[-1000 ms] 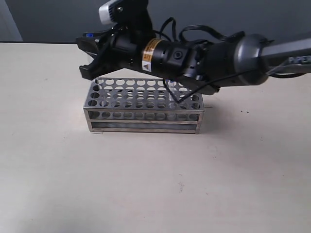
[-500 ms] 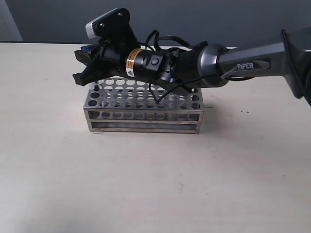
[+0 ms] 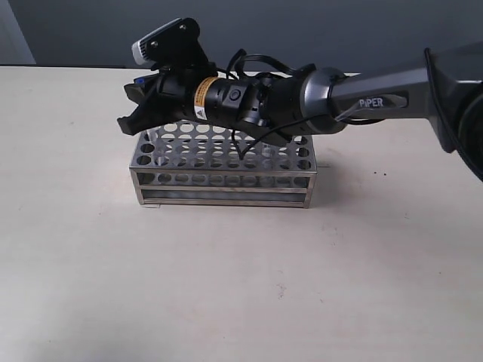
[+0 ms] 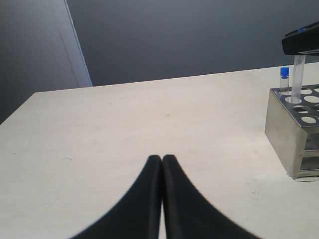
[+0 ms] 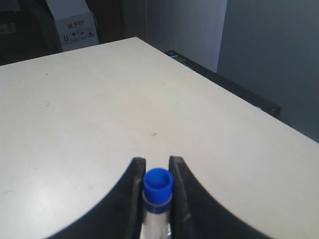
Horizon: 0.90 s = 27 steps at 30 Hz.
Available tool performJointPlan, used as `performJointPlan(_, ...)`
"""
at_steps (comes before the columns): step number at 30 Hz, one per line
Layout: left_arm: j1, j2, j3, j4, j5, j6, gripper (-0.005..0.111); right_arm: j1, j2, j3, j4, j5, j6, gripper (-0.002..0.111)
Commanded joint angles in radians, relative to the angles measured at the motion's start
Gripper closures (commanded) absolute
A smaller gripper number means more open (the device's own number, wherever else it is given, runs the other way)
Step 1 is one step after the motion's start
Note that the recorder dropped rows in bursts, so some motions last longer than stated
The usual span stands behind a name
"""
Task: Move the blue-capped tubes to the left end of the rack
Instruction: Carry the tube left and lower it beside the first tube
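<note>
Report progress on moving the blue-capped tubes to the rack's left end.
Done: one blue-capped tube stands at the left end of the rack. In hand: the right gripper is shut on a second tube, its lower end at the neighbouring hole. Left: seating it; any others are hidden behind the arm.

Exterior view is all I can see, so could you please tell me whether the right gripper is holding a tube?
Observer: Yes, the right gripper is shut on a blue-capped tube, gripped near its cap.
Operator: Thank you; is any tube already at the left end?
Observer: One second blue-capped tube stands in the rack at that end, beside the held one.
Operator: And the left gripper?
Observer: The left gripper is shut and empty, away from the rack.
</note>
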Motion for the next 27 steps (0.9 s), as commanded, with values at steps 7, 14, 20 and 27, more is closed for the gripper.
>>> performJointPlan(7, -0.007, 0.004, -0.002, 0.0, -0.014, -0.003, 0.106, -0.003, 0.01, -0.007, 0.029, -0.002, -0.002, 0.109)
performJointPlan(14, -0.007, 0.004, -0.002, 0.0, -0.014, -0.003, 0.106, -0.003, 0.065, -0.007, 0.059, -0.038, 0.004, 0.109)
performJointPlan(20, -0.007, 0.004, -0.002, 0.0, -0.014, -0.003, 0.106, -0.003, 0.081, -0.007, 0.069, -0.032, 0.03, 0.109)
performJointPlan(27, -0.007, 0.004, -0.002, 0.0, -0.014, -0.003, 0.106, -0.003, 0.081, -0.007, 0.065, -0.032, 0.041, 0.089)
